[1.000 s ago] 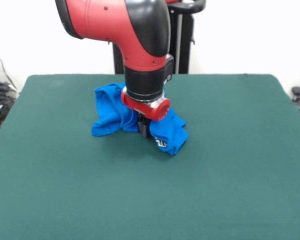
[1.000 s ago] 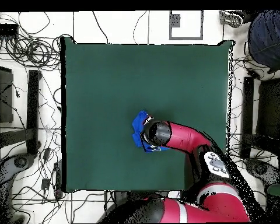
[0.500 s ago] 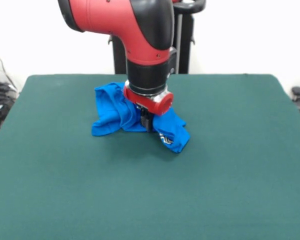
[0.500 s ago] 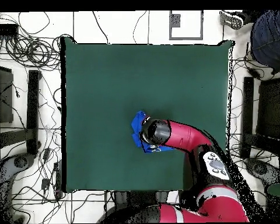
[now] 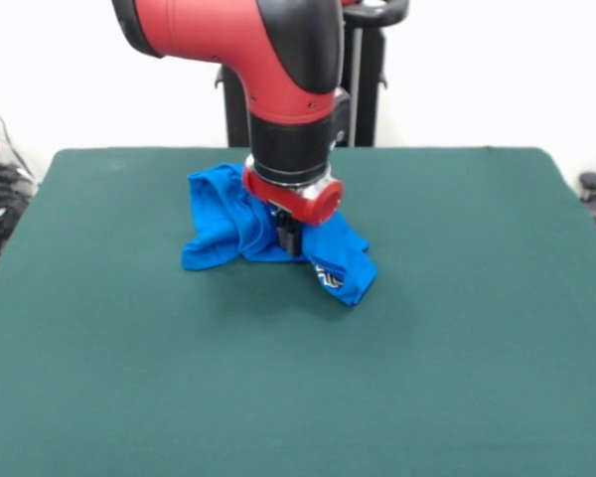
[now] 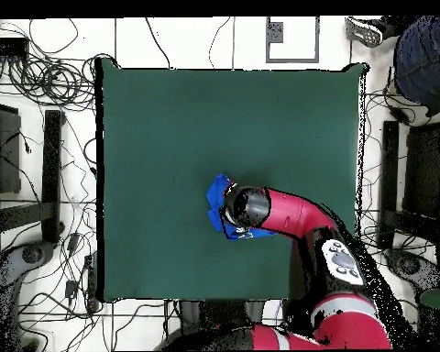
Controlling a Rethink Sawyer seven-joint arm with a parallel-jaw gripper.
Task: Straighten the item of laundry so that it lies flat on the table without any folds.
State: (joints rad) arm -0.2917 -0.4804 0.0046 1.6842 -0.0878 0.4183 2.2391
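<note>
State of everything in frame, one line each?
shirt: crumpled in a heap, folds all over, not flat.
gripper: down in the middle of the shirt; shut.
table: bare green top around the shirt.

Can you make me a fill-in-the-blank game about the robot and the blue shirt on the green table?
1. The T-shirt is the colour ____.
2. The shirt is not flat; it lies ____ in a heap.
3. The gripper comes down onto the shirt from ____.
4. The table top is dark ____.

Missing words: blue; crumpled; above; green
</note>
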